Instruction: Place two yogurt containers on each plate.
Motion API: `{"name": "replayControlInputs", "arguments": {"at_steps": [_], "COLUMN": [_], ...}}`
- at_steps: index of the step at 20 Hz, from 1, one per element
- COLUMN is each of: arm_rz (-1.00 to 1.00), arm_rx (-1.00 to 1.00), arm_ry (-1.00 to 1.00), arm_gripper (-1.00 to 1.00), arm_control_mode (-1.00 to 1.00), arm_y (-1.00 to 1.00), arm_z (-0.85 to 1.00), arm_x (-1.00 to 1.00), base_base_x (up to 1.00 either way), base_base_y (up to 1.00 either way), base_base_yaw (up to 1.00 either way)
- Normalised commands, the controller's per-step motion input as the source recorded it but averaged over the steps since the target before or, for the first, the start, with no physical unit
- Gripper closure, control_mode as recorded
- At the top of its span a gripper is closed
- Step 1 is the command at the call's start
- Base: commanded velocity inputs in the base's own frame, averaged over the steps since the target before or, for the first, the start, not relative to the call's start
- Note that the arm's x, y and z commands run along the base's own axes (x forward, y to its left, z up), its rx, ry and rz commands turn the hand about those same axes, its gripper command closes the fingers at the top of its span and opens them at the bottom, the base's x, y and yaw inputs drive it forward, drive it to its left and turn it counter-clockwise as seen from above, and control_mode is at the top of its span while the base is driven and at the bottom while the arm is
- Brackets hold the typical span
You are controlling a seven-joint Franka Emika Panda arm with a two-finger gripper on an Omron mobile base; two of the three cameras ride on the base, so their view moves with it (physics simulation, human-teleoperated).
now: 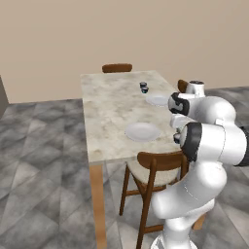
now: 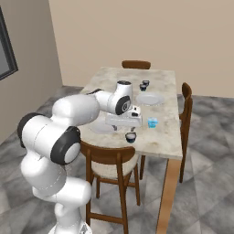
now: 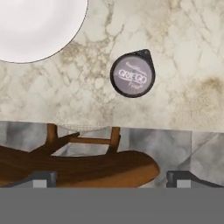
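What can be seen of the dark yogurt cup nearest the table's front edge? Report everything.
The small round dark yogurt cup with a grey foil lid stands upright on the beige marble-look tabletop, near its front edge and apart from the round white plate. Its lid carries pale lettering and a small pull tab at one corner. Nothing touches it but the table; the open fingers are above, not around it. In the right base view it sits just below the hand.

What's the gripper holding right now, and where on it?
Nothing. The gripper is open above the table edge; the nearest yogurt container sits untouched on the table.
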Motion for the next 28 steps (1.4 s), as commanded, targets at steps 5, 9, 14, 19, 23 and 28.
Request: {"name": "replayControlInputs", "arguments": {"at_steps": [5,9,14,19,23,28], "arm_rz": [0.0,0.0,0.0,0.0,0.0,0.0], "arm_rx": [0.0,0.0,0.0,0.0,0.0,0.0], "arm_ry": [0.0,0.0,0.0,0.0,0.0,0.0], "arm_gripper": [-1.0,-1.0,-1.0,-1.0,-1.0,-1.0], "arm_control_mode": [-1.0,-1.0,-1.0,-1.0,-1.0,-1.0], "arm_y": [-0.01,-0.11,-0.13,-0.01,-0.01,-0.1], "arm_z": [-0.35,-0.39,-0.35,-0.25,-0.18,-0.22], "arm_x": [0.18,0.17,0.3,0.42,0.41,0.28], "base_base_x": [0.0,0.0,0.0,0.0,0.0,0.0], "base_base_y": [0.0,0.0,0.0,0.0,0.0,0.0], "base_base_yaw": [0.0,0.0,0.0,0.0,0.0,0.0]}}
